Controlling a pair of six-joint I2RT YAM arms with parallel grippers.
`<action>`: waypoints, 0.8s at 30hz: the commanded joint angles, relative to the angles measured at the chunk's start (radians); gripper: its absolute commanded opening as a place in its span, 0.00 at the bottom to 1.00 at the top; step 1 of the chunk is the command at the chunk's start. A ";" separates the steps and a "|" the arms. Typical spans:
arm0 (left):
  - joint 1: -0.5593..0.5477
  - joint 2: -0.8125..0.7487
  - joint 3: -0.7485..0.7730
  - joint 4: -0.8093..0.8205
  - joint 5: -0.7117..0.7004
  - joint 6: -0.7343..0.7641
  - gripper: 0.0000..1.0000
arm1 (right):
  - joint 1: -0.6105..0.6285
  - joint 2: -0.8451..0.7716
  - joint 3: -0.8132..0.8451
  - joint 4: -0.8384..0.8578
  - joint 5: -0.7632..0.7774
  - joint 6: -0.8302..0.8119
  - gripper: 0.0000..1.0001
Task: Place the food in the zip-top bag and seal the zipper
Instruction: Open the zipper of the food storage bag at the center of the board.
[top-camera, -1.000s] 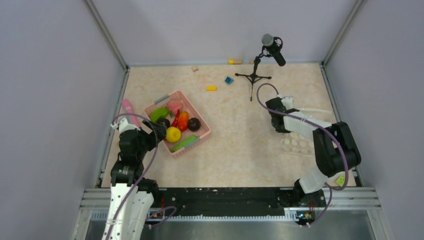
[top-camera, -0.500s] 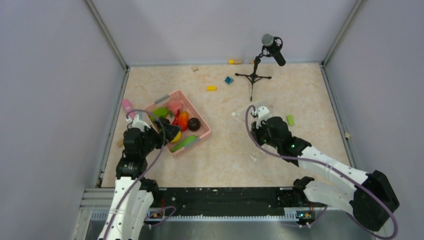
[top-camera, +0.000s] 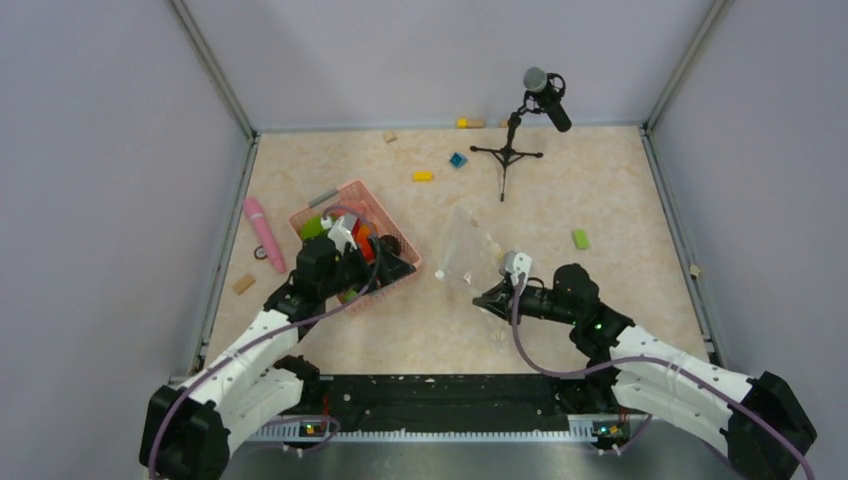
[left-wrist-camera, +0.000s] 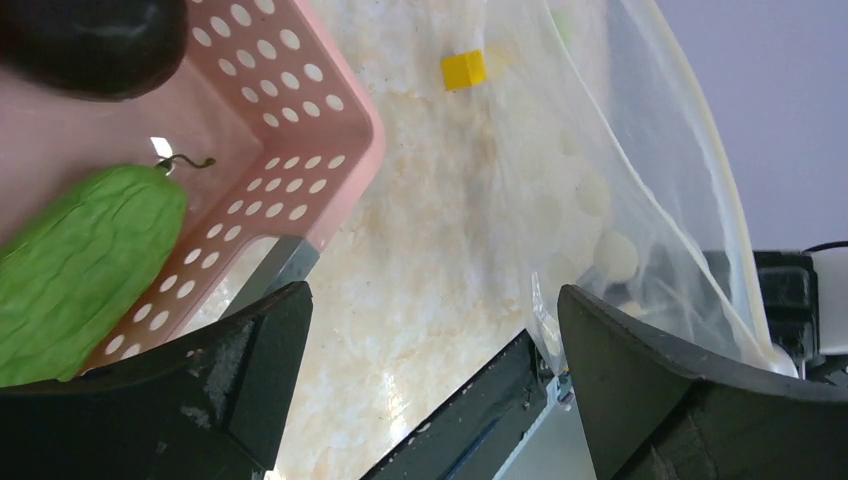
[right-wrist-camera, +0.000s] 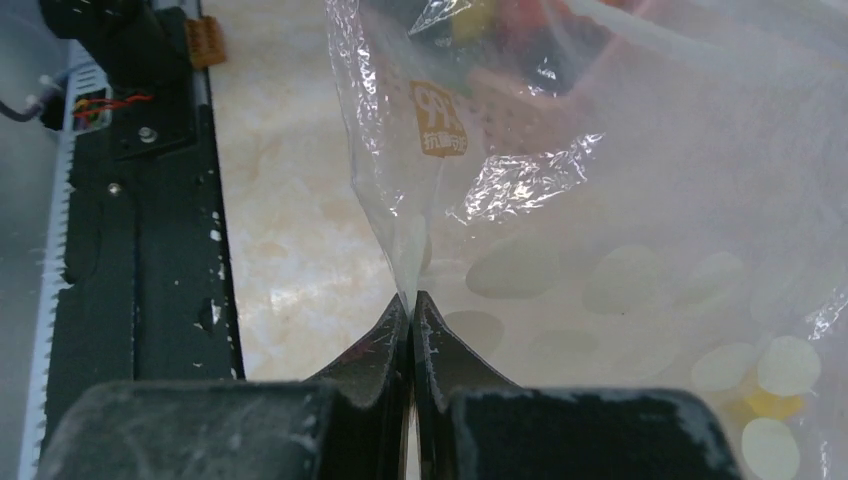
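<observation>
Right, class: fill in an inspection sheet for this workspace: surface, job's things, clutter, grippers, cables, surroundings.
Surface: beige marbled table, nothing spilt seen.
Job's things: food in the pink basket; zip-top bag held up beside it, apart.
Clutter: pink stick, yellow block, blue block, green piece.
Grippers: left gripper open over the basket; right gripper shut on the bag's edge.
Cables: purple cable along each arm.
Surroundings: grey walls, microphone stand at the back.

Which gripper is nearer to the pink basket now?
Left. The left gripper hangs open at the basket's corner; the right gripper is apart from it, shut on the bag.
</observation>
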 joint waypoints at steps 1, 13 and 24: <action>-0.051 0.110 0.086 0.113 -0.016 -0.010 0.97 | 0.029 -0.062 -0.040 0.112 -0.176 -0.081 0.00; -0.077 0.116 0.061 0.156 -0.164 -0.163 0.96 | 0.038 -0.109 -0.068 0.120 -0.205 -0.105 0.00; -0.099 0.207 0.126 0.186 -0.147 -0.186 0.93 | 0.048 -0.101 -0.061 0.115 -0.199 -0.107 0.00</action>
